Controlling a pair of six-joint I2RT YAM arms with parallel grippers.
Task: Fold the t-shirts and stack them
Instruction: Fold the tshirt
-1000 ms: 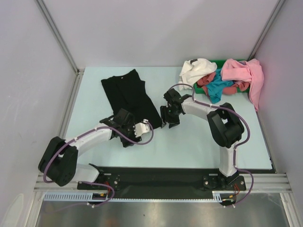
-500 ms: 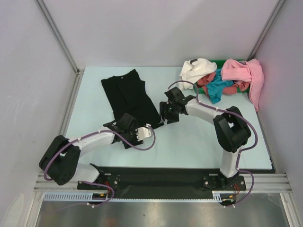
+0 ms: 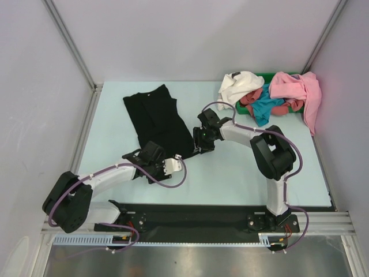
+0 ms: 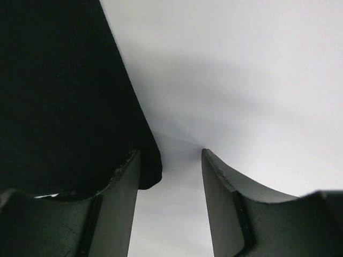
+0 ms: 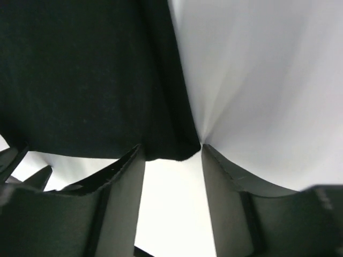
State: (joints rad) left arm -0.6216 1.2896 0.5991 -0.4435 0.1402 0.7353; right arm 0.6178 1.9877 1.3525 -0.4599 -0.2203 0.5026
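Observation:
A black t-shirt (image 3: 155, 118) lies flat on the table, folded lengthwise, collar towards the back. My left gripper (image 3: 149, 152) is open at its near left hem corner; in the left wrist view (image 4: 169, 152) the black cloth (image 4: 64, 96) reaches just past the left fingertip. My right gripper (image 3: 200, 142) is open at the near right hem corner; in the right wrist view (image 5: 171, 145) the cloth's corner (image 5: 80, 75) lies between the fingertips. White (image 3: 239, 85), pink (image 3: 294, 89), teal (image 3: 265, 107) and red (image 3: 251, 98) t-shirts lie heaped at the back right.
The heap covers a green bin (image 3: 256, 75) at the back right corner. Grey walls stand on the left, back and right. The pale blue table (image 3: 230, 179) is bare in front of the black shirt.
My right gripper moved left and a little back to the shirt's near right corner. My left gripper shifted slightly along the near hem. The shirt has not moved.

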